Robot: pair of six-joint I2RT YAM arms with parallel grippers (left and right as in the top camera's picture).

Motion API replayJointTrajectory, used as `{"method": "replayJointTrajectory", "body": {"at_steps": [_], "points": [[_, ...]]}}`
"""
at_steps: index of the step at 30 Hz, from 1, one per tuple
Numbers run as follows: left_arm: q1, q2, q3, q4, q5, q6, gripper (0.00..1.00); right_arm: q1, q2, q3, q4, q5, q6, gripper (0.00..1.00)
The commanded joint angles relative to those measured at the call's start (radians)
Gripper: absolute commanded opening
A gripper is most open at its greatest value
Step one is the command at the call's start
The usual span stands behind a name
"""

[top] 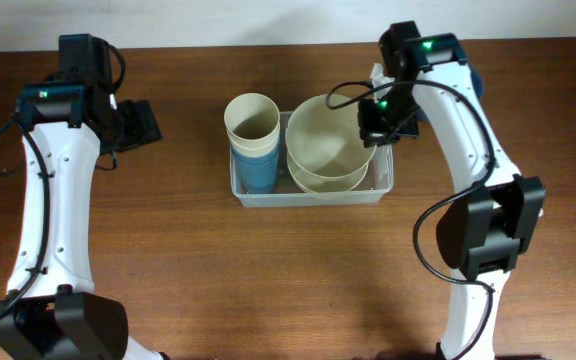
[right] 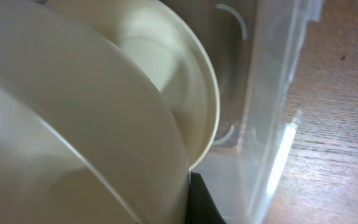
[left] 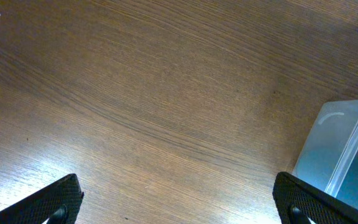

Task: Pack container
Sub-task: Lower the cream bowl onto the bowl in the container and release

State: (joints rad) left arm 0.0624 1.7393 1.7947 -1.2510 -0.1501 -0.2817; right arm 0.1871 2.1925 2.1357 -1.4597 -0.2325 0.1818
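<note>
One container (top: 308, 201) beneath right gripper (top: 376, 122)

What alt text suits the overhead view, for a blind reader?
A clear container on a wooden table holds stacked cups and nested cream bowls; the right tool pinches the rim of the top bowl. The left tool hangs open to the left.
</note>
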Motion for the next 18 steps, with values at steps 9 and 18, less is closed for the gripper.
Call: {"method": "replayJointTrajectory", "body": {"at_steps": [9, 18], "points": [[0.004, 0.000, -0.010, 0.002, -0.004, -0.010, 1.00, 0.030, -0.019, -0.006, 0.010, 0.072, 0.044, 0.05], [0.004, 0.000, -0.010, 0.002, -0.004, -0.010, 1.00, 0.029, 0.043, -0.006, 0.019, 0.065, 0.043, 0.04]]}}
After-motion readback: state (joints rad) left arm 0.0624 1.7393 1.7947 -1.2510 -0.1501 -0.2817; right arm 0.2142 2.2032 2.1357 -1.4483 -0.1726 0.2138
